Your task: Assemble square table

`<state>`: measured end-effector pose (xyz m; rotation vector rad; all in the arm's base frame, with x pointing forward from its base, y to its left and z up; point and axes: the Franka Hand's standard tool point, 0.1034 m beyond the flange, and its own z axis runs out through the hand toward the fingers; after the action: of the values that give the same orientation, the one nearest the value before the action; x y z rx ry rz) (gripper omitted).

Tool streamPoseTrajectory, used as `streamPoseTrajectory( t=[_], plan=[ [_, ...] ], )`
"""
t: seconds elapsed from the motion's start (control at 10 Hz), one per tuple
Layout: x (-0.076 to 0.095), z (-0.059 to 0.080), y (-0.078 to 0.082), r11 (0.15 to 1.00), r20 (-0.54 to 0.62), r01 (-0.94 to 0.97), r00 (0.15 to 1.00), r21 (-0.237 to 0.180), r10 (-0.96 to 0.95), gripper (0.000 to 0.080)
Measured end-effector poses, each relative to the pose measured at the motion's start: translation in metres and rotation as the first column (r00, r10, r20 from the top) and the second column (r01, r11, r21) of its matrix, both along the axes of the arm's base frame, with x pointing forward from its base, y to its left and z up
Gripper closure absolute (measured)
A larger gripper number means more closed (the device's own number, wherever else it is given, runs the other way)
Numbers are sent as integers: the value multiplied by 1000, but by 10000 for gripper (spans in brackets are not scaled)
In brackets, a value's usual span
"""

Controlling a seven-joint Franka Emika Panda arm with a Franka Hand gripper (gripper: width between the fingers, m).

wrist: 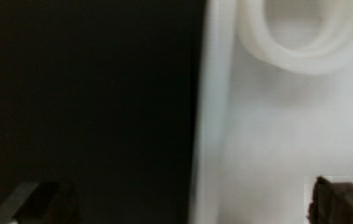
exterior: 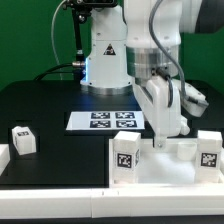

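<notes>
- The large white plastic square slab (exterior: 170, 172) lies lower right in the exterior view.
- The two-finger gripper (exterior: 165, 133) hangs over it, fingers released, empty.
- Probably best: centre the slab's edge between them before closing.

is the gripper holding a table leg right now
No, the wrist view shows the gripper wide open with nothing between its jaws, above the edge of the square table slab.

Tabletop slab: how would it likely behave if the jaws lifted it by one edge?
Likely stiff: the tabletop slab looks thick, with a straight edge in the wrist view. Probably slippery, as its white surface looks smooth. Being wide, it may tilt in an edge grip.
</notes>
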<state>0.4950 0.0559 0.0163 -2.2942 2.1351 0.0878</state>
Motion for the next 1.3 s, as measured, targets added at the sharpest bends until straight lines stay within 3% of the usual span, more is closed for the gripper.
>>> streamPoseTrajectory(
  t=[0.2, 0.4, 0.6, 0.7, 0.8, 0.9, 1.1, 1.3],
  plan=[
    [-4, -9, 10, 1000, -17, -20, 1000, -8, 20, 151],
    [-4, -9, 9, 1000, -16, -22, 1000, -8, 22, 151],
    [-4, -9, 9, 1000, -16, -23, 1000, -8, 23, 383],
    [-4, -9, 9, 1000, -16, -23, 1000, -8, 23, 383],
    [-4, -9, 9, 1000, -16, -23, 1000, -8, 23, 578],
    [-4, -9, 9, 1000, -15, -25, 1000, -8, 24, 711],
    [0, -1, 1, 992, -6, -125, 992, -2, 125, 734],
    [-8, 2, -15, 956, -12, -293, 956, 8, 293, 734]
  ],
)
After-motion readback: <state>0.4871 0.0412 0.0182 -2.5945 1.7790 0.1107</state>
